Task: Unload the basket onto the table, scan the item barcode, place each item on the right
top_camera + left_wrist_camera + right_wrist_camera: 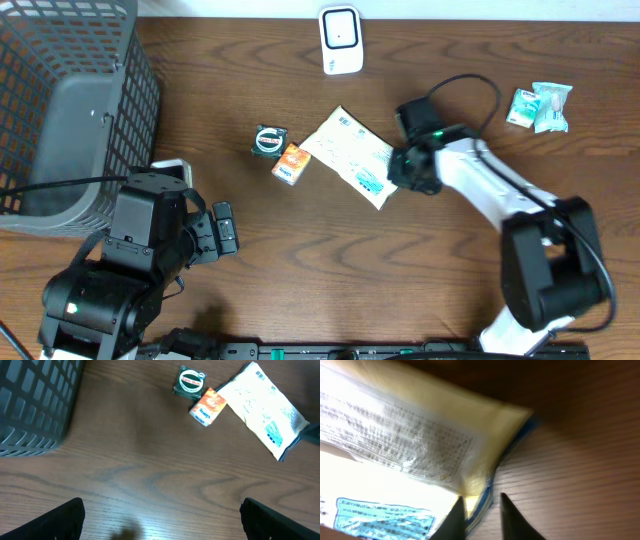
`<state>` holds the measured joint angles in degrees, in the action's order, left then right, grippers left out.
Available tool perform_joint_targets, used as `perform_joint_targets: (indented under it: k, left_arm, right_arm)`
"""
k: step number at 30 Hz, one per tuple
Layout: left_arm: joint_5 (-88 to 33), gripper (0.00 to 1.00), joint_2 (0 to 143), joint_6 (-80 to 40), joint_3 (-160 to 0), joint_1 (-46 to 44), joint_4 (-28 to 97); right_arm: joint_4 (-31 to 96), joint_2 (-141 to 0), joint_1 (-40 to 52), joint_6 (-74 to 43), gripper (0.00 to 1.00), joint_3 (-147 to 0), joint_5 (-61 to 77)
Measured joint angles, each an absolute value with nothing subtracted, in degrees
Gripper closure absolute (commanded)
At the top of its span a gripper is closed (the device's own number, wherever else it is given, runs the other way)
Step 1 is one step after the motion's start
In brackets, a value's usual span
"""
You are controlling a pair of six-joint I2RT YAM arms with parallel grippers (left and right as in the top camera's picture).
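We see the white packet (352,157) lying flat on the wooden table (330,260), just right of centre in the overhead frame and tilted so its long side runs from upper left to lower right. The right claw (395,172) sits at the packet's lower-right end. In the right wrist view its fingers stand close together at the bottom of the frame, with a narrow strip of wood showing between them. The packet (395,450) fills the left and centre there, and its blue-edged corner reaches the left finger (457,520). We cannot tell whether that corner is pinched or only touched.

The left claw (160,520) is spread wide over bare wood and holds nothing; the packet (262,407) is well apart from it, in the upper right of its view. The white scanner (340,40) stands at the top centre of the overhead frame, apart from the packet.
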<state>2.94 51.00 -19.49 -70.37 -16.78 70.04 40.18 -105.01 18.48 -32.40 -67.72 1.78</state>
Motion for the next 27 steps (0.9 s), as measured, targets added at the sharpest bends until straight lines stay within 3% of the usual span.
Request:
perform_joint_targets:
  k: [8, 10, 12, 14, 22, 26, 27]
  left_arm:
    - [2.9, 0.02, 51.0, -19.5, -70.4, -16.8, 70.0]
    - [2.9, 0.02, 51.0, -19.5, -70.4, -16.8, 70.0]
    - [2.9, 0.02, 51.0, -19.5, -70.4, -16.8, 70.1]
    - [2.9, 0.02, 51.0, -19.5, -70.4, -16.8, 70.0]
    - [2.9, 0.02, 51.0, -19.5, -70.4, -16.8, 70.1]
    - [2.9, 0.02, 51.0, -19.5, -70.4, -16.8, 70.0]
    - [2.9, 0.03, 51.0, -19.5, -70.4, -16.8, 70.1]
  right_arm:
    - [40.5, -101.1, 15.5, -27.1, 0.64, -68.5, 21.9]
    - [40.3, -101.1, 16.9, -25.6, 0.58, -68.5, 24.4]
    - [39.9, -101.1, 18.7, -24.6, 0.39, -68.5, 24.4]
    - [39.9, -101.1, 21.0, -25.2, 0.42, -68.5, 23.0]
    - [35.4, -101.1, 28.6, -43.3, 0.39, -68.3, 19.4]
    - [31.8, -101.2, 29.9, -47.7, 0.38, -68.3, 16.5]
    - [31.4, -101.2, 29.9, -48.0, 0.34, -68.3, 15.0]
